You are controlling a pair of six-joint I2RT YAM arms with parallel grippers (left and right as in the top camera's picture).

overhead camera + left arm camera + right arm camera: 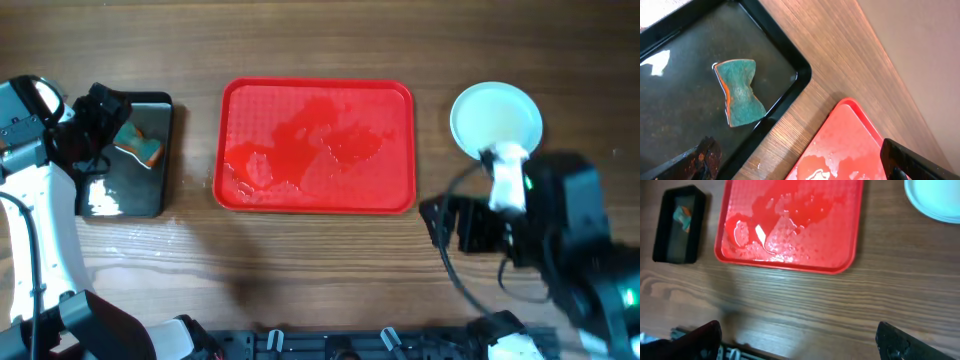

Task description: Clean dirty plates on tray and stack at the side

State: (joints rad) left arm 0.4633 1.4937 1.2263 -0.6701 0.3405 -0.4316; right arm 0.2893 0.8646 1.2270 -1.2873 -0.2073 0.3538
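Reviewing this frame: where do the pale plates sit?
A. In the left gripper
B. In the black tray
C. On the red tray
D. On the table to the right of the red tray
D: the plates rest on the table beside the right edge of the red tray, which holds only wet patches; the black tray holds a sponge.
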